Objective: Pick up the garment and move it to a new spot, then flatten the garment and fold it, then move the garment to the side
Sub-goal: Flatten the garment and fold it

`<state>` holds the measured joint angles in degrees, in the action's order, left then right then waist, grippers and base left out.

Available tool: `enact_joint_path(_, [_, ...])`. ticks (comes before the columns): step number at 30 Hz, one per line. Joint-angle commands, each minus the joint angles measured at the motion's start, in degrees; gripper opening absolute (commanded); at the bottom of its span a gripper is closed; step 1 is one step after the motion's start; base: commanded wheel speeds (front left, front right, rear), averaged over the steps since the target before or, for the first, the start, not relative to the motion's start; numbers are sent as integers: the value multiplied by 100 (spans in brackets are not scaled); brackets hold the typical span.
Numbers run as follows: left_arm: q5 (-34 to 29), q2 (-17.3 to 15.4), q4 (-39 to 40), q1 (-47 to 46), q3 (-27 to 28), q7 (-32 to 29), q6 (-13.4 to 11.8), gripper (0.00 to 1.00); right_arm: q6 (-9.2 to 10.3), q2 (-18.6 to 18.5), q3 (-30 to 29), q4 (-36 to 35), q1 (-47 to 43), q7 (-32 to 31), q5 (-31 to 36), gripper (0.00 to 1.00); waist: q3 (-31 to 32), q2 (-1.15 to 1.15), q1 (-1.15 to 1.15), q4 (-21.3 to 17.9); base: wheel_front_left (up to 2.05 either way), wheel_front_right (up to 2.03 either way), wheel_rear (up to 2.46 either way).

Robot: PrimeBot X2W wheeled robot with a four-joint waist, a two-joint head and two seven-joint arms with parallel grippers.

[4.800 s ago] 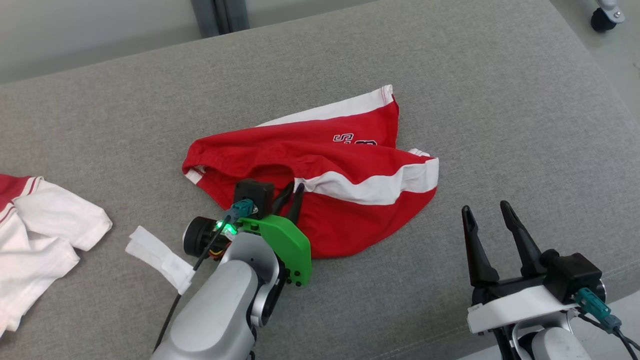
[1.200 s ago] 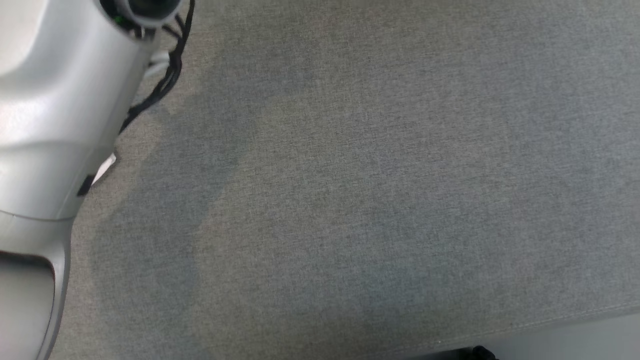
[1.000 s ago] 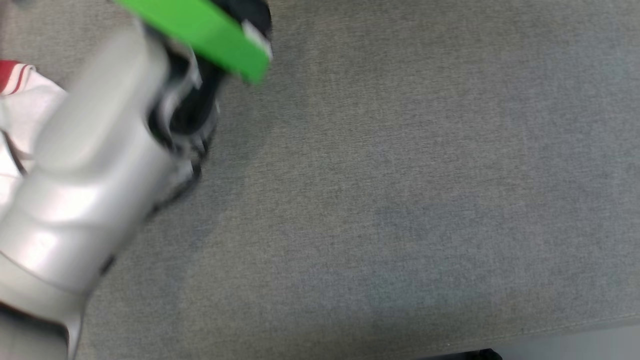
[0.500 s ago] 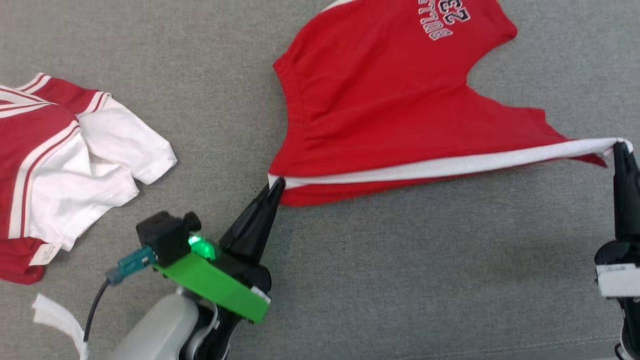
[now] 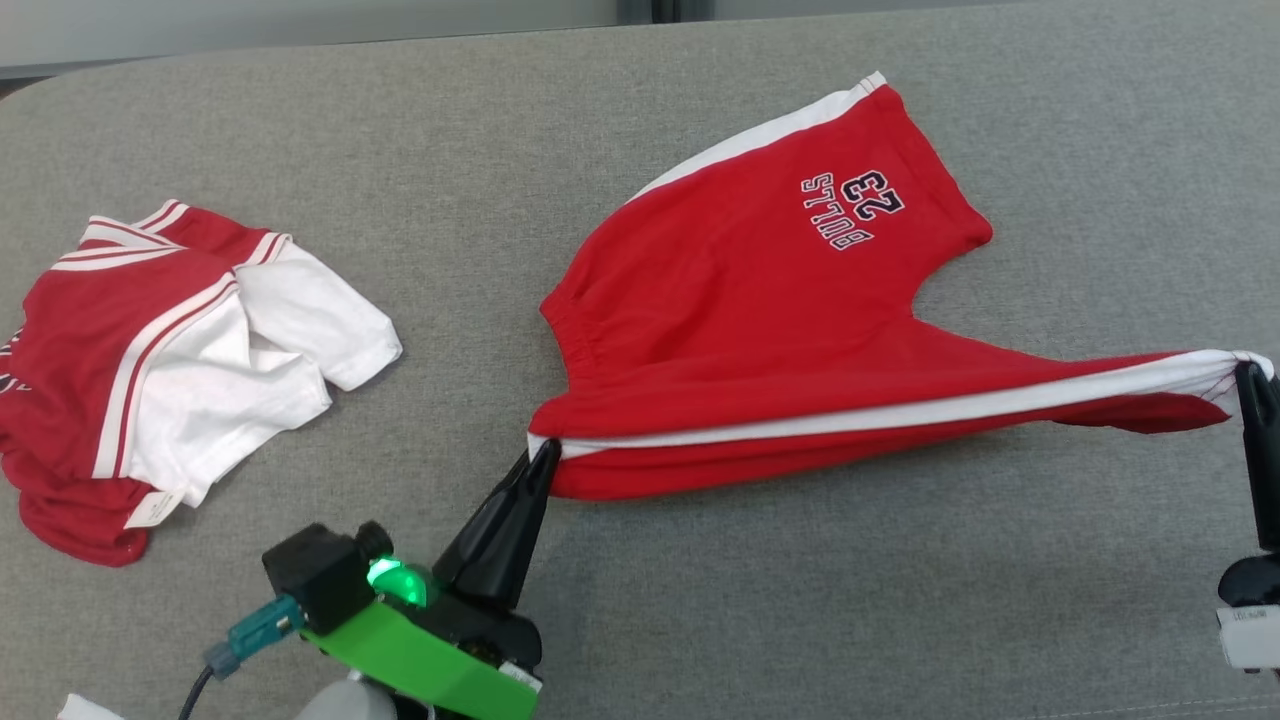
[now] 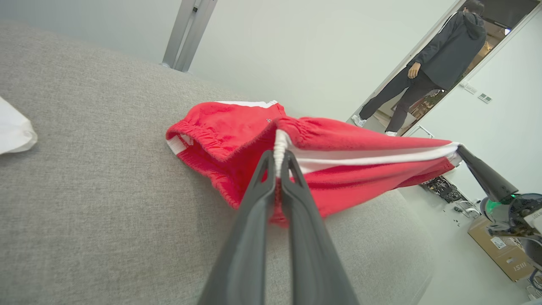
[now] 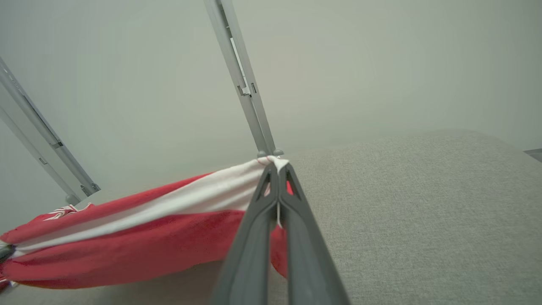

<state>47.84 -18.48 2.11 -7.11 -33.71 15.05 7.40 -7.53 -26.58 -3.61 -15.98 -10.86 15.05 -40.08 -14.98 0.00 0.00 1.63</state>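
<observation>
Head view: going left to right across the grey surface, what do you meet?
red-and-white shirt → left gripper, pinching the near left corner of the shorts → red shorts → right gripper, pinching their far right end

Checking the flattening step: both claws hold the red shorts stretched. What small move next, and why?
Probably lower both claws together, tension kept. The left claw pinches the waistband corner and the right claw the hem corner, so the near edge of the shorts hangs taut above the cushion, while the far leg already lies flat.
</observation>
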Motion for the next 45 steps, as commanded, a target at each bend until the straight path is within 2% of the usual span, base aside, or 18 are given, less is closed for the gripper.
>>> enact_joint_path(1, [38,40,-78,-289,-23,17,14,0,9,-111,3,158,226,17,108,0,-183,0,0,182,0,0,0])
enact_joint_path(5, [92,206,-401,-870,-170,-11,14,0,8,-381,62,566,871,-138,350,0,-451,0,0,371,0,0,0])
enact_joint_path(8, [188,393,-698,-1354,-240,-54,14,0,8,-715,246,814,1467,-373,415,0,-681,0,0,501,0,0,0])
enact_joint_path(15, [524,668,-1212,-2335,-429,-305,14,0,8,-1546,746,1289,2907,-1052,277,0,-1010,0,0,771,0,0,0])
enact_joint_path(19, [519,756,-1588,-2778,-493,-439,14,0,8,-1872,1190,1615,3634,-1442,162,0,-1139,0,0,893,0,0,0])
enact_joint_path(27, [627,969,-2090,-3504,-659,-519,14,0,8,-2138,2146,2490,5026,-1899,73,0,-1479,0,0,1109,0,0,0])
enact_joint_path(36, [760,1102,-2704,-4093,-902,-400,14,0,8,-2159,2945,3353,6057,-1728,-68,0,-1703,0,0,1244,0,0,0])
enact_joint_path(37, [775,1119,-2770,-4122,-929,-373,14,6,8,-2166,3052,3421,6135,-1666,-50,39,-1704,0,0,1245,0,0,0])
enact_joint_path(38, [816,1134,-2830,-4126,-935,-357,14,43,8,-2162,3116,3480,6193,-1584,-39,100,-1696,0,0,1242,0,0,0])
enact_joint_path(39, [819,1137,-2906,-4139,-918,-320,14,100,8,-2143,3192,3550,6247,-1471,-34,100,-1677,0,0,1233,0,0,0])
enact_joint_path(45, [573,993,-3092,-4014,-982,-109,-4,100,8,-2030,3515,3918,6048,-892,-177,100,-1398,0,0,1114,0,0,0])
